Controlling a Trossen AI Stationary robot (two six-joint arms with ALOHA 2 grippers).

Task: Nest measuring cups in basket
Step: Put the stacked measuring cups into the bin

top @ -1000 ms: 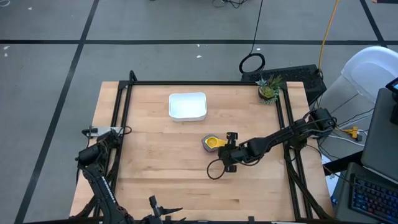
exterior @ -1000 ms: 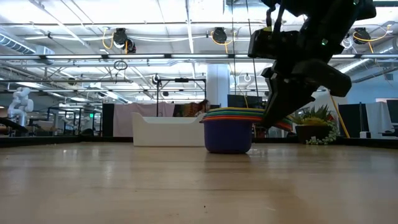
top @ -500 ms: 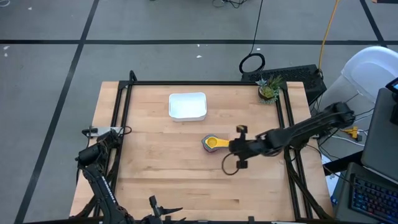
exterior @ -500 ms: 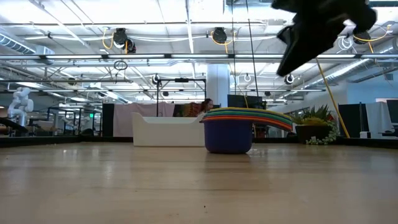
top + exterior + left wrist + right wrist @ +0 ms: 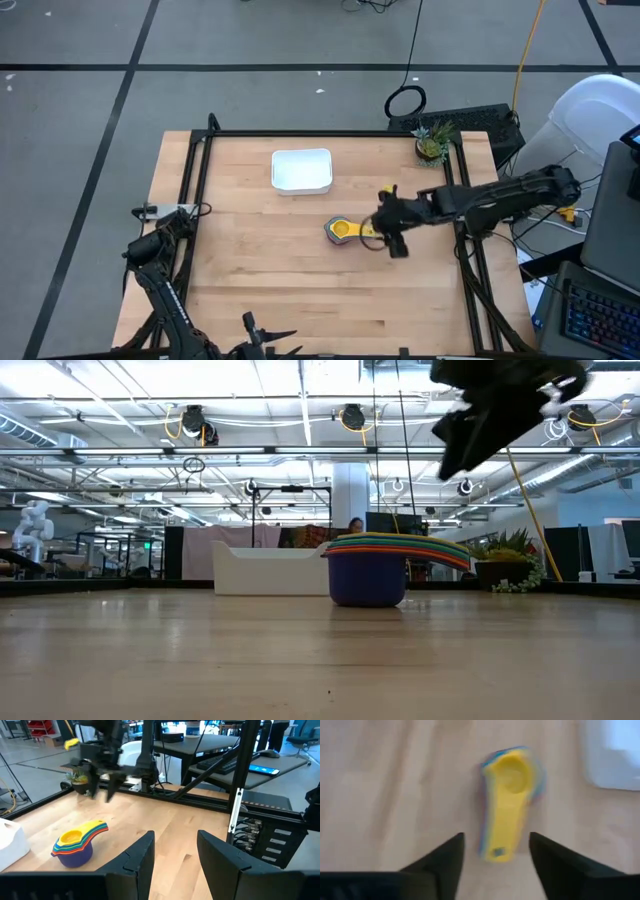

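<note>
The measuring cups [image 5: 340, 230] stand nested in one stack on the table's middle, yellow on top and dark blue at the bottom [image 5: 367, 578]. Their handles [image 5: 362, 230] point toward the table's right edge. The white basket [image 5: 301, 170] stands apart from the stack, toward the far edge. My right gripper [image 5: 495, 865] hangs open above the handles' free end [image 5: 499, 847], well clear of the stack in the low view [image 5: 455, 445]. My left gripper [image 5: 175, 855] waits open at the table's near edge, a little left of its middle.
A small potted plant [image 5: 432, 143] stands at the far right corner. A black frame [image 5: 300, 134] runs around the tabletop. Bare wood lies left of and in front of the stack.
My right gripper has risen from beside the stack's handles to well above them, and has swung a little toward the far edge while turning. The stack of cups has stayed where it was.
</note>
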